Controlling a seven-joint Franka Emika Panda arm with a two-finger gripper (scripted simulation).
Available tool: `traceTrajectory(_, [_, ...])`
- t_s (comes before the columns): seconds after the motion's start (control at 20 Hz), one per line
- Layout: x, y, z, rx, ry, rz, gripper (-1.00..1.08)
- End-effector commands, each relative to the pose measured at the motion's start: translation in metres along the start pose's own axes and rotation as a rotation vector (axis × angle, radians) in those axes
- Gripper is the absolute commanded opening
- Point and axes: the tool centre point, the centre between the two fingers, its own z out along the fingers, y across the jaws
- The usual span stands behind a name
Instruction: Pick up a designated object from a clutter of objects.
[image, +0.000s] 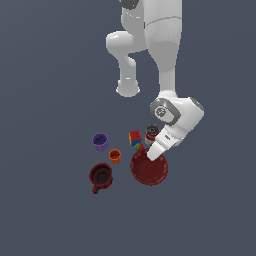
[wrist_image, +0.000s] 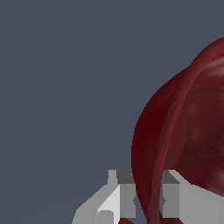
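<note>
The designated object is a wide, shallow dark-red bowl (image: 149, 170) on the table at the exterior view's lower right. It is the largest item of the clutter. My gripper (image: 152, 156) reaches down onto its far rim. In the wrist view the bowl (wrist_image: 188, 127) fills the frame's side and its rim runs between my two fingers (wrist_image: 120, 197). The gripper (wrist_image: 148, 204) looks shut on that rim, one finger outside the bowl and one inside.
Behind the bowl stand a multicoloured cube (image: 135, 137), a can (image: 151, 133) and a small green ball (image: 140, 147), all close to my hand. A purple cup (image: 100, 142), an orange cup (image: 114, 156) and a dark-red mug (image: 100, 176) lie toward the exterior view's left.
</note>
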Motion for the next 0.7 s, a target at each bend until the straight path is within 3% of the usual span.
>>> traceTrajectory(0.0, [-0.009,0.006,-0.010,-0.001,0.002,0.002,-1.00])
traceTrajectory(0.65, [-0.083,0.039,-0.077,-0.001,0.003,0.001,-1.00])
